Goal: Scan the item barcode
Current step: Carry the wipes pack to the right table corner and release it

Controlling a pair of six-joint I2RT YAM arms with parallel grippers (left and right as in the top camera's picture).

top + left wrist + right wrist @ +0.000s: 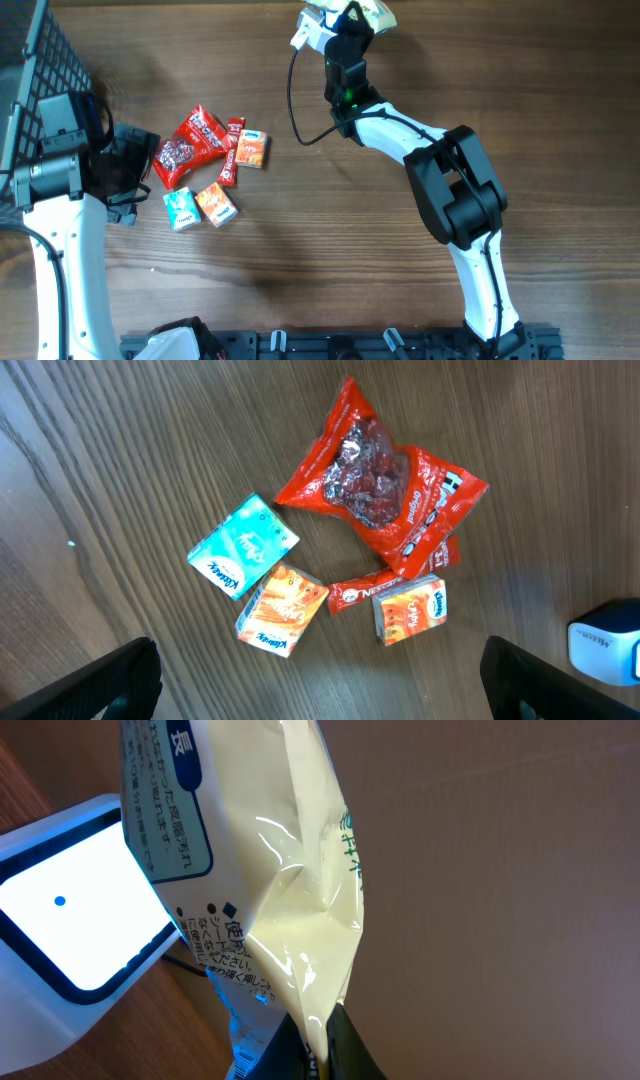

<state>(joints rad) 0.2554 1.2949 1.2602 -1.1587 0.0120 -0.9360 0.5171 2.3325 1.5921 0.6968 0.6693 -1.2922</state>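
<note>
Where the wire basket (40, 70) stands at the table's (330, 260) left edge, the frame cuts it off and its contents cannot be made out. None of the loose goods lies in it.

On the wood beside the left arm lie a red bag of sweets (385, 490), a thin red bar (375, 588) tucked under the bag's lower edge, a teal tissue packet (243, 547) and two orange tissue packets, one (282, 610) just beside the teal one and the other (410, 610) touching the bar.

The left gripper (330, 685) hangs over this group with its fingers (100, 685) spread fully apart at the bottom corners of its wrist view, holding and touching nothing.

The right gripper (320, 1055) is clenched on the lower edge of a cream plastic packet (290, 870) printed with Japanese text. The packet rises from the fingertips, its film creased just above the pinch.

The packet is held at the table's far edge, top centre in the overhead view, just beside a white barcode scanner (70, 930). The scanner's lit window with a blue dot faces the packet's printed side. Whether packet and scanner touch cannot be told. A black cable (293, 100) runs along the table from the scanner.
</note>
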